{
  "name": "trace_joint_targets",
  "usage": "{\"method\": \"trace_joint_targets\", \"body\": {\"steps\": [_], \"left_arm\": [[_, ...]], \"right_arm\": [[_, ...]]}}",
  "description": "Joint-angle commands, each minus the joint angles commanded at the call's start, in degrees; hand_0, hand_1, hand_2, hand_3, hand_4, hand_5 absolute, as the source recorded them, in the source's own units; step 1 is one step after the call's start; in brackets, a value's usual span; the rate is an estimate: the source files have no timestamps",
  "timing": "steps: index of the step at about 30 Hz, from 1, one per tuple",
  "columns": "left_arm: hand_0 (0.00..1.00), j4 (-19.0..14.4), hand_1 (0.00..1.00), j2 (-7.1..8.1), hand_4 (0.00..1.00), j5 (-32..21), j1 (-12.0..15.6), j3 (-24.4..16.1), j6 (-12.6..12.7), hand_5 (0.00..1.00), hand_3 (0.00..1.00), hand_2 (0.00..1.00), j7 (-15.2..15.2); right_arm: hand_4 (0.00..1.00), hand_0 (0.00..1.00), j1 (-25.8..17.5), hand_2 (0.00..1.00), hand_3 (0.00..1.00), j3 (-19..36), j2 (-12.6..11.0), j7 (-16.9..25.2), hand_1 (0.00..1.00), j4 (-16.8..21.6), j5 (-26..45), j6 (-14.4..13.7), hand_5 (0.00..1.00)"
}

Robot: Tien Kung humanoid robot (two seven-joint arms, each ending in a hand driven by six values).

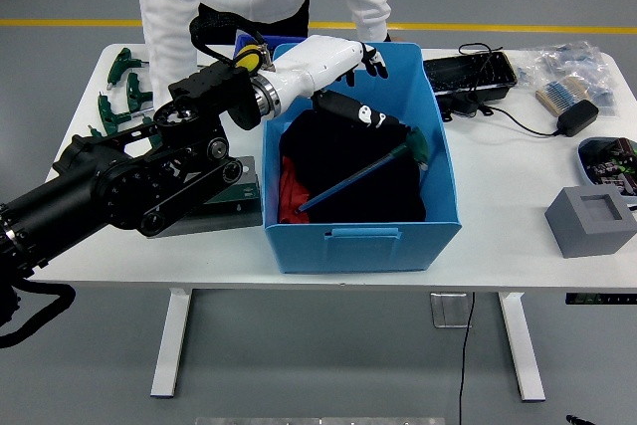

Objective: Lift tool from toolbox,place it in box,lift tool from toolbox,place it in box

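Head view | one left hand [350, 97] — fingers open, empty | one tool [363, 174] in one box [363, 236]

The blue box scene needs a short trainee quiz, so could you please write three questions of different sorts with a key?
1. True or false: the green-handled tool lies inside the blue box.
2. Is the left hand (a) gripping the tool or (b) open above the box?
3. Fill in: more green-handled tools lie on the table's far ____ corner.

Key: 1 true; 2 b; 3 left.
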Motion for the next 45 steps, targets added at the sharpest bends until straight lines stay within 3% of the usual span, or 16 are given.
{"method": "trace_joint_targets", "body": {"steps": [5, 11, 14, 19, 20, 27, 34, 40, 45], "left_arm": [[0.496, -0.4, 0.588, 0.46, 0.998, 0.4, 0.3, -0.8, 2.5, 0.765, 0.770, 0.736, -1.1], [0.505, -0.4, 0.597, 1.30, 0.998, 1.4, 0.9, -2.1, 2.5, 0.759, 0.768, 0.734, -0.5], [0.495, -1.0, 0.586, 2.47, 0.998, 2.7, 2.1, -3.8, 1.9, 0.760, 0.755, 0.708, 0.3], [0.495, -2.8, 0.586, 4.63, 0.998, 6.9, 6.9, -11.4, -0.3, 0.760, 0.755, 0.708, 2.2], [0.468, -3.5, 0.563, 5.16, 0.998, 8.0, 8.6, -14.0, -0.6, 0.762, 0.737, 0.661, 2.8], [0.436, -7.6, 0.542, 8.05, 0.998, 11.1, 15.6, -29.9, -1.3, 0.766, 0.733, 0.648, 5.7], [0.410, -12.7, 0.509, 7.95, 0.998, 12.9, 24.7, -43.5, -0.3, 0.779, 0.723, 0.625, 9.4], [0.452, -16.3, 0.547, 9.94, 0.998, 15.3, 31.7, -49.1, -1.1, 0.775, 0.728, 0.640, 8.9], [0.477, -17.5, 0.561, 10.67, 0.998, 16.7, 36.4, -52.5, -1.2, 0.772, 0.728, 0.650, 8.1]], "right_arm": [[0.802, 0.683, 0.0, 0.724, 0.569, 0.0, 0.0, 0.0, 0.668, 0.0, 0.1, 0.0, 0.677], [0.801, 0.683, -0.1, 0.723, 0.570, -0.2, -0.1, 0.1, 0.667, 0.1, 0.4, -0.1, 0.676], [0.802, 0.682, -0.3, 0.723, 0.570, -0.6, 0.0, 0.3, 0.667, 0.1, 1.2, -0.2, 0.677], [0.802, 0.682, -0.5, 0.723, 0.570, -1.5, 0.1, 0.7, 0.667, 0.0, 3.0, -0.4, 0.677], [0.802, 0.682, -0.7, 0.723, 0.570, -1.7, 0.1, 0.8, 0.667, 0.0, 3.7, -0.5, 0.677], [0.802, 0.680, -1.4, 0.722, 0.569, -1.8, 0.3, 1.0, 0.666, 0.1, 4.2, -0.9, 0.677], [0.800, 0.680, -1.9, 0.722, 0.569, -1.8, 0.6, 1.1, 0.666, 0.2, 4.6, -1.2, 0.678], [0.800, 0.680, -2.2, 0.722, 0.568, -2.1, 0.8, 1.2, 0.666, 0.3, 4.9, -1.5, 0.676], [0.799, 0.678, -2.3, 0.722, 0.568, -2.2, 0.9, 1.2, 0.666, 0.3, 5.0, -1.7, 0.676]]}}
